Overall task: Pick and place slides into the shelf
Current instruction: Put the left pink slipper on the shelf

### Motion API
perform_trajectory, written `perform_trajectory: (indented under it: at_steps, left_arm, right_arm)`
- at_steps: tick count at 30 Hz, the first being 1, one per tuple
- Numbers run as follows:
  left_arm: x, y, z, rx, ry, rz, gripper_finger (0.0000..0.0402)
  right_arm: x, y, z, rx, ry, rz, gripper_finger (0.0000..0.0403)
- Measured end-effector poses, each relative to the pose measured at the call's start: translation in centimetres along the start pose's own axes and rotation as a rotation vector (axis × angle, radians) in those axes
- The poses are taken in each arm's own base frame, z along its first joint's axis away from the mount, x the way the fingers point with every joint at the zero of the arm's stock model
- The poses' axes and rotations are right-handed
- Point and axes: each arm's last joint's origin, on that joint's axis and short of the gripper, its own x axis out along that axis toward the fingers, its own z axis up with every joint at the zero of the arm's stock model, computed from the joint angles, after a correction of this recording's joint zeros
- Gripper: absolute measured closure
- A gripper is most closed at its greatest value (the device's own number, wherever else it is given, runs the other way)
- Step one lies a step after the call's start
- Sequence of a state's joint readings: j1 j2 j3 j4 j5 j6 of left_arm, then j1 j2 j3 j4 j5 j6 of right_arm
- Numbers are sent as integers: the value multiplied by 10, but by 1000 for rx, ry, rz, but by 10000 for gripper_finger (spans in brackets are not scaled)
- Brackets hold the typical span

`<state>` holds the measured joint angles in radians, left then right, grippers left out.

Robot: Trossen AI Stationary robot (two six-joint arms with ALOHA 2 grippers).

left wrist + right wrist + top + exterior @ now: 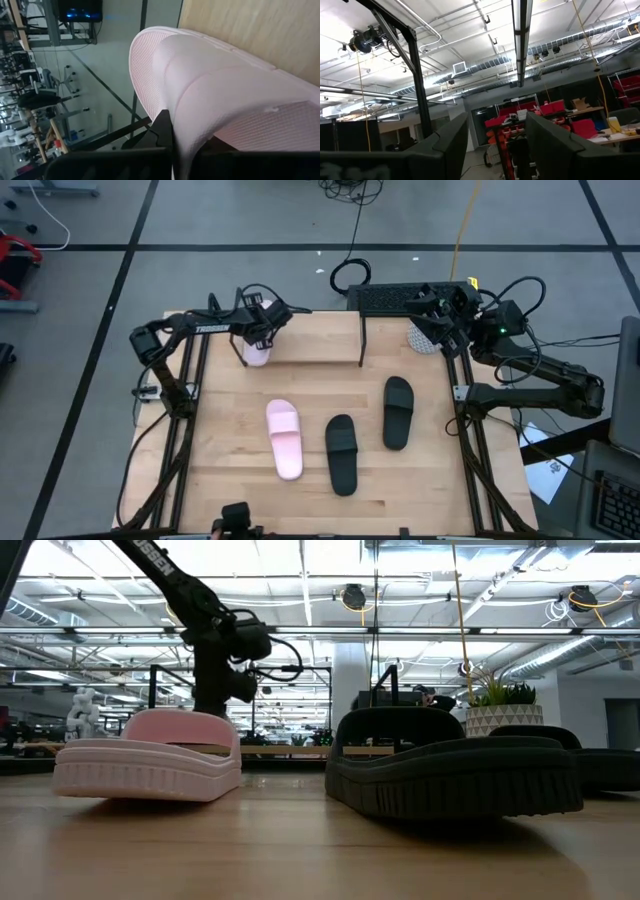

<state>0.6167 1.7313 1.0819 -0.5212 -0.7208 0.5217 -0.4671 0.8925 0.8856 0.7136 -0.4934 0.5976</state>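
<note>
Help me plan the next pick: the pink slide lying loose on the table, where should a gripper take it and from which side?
Grip the pink slide by its wide strap, coming straight down from above. It lies flat, sole down, and the strap arches over the footbed in the low view, leaving room for one finger under it and one on top. The left gripper is shut on the other pink slide at the shelf.

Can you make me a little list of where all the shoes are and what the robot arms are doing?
pink slide on shelf end: at the left end of the shelf, gripped by the left gripper
pink slide on table: lying flat, left of the black ones
black slide, middle: flat on the table
black slide, right: flat on the table, nearer the shelf
right gripper: open, holding nothing, waiting at the table's far right corner
slides not yet on shelf: three
</note>
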Motion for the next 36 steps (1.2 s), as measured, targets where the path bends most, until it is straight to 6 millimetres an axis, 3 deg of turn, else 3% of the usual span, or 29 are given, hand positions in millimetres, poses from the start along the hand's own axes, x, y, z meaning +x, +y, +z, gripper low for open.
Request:
perform_trajectory:
  at_steps: [11, 36]
  left_arm:
    - [1, 0, -1, -4, 5, -8, 398]
    - [-3, -6, 0, 72, 0, -44, 270]
  right_arm:
    - [0, 0, 0, -8, 1, 1, 218]
    - [0, 0, 0, -8, 3, 3, 218]
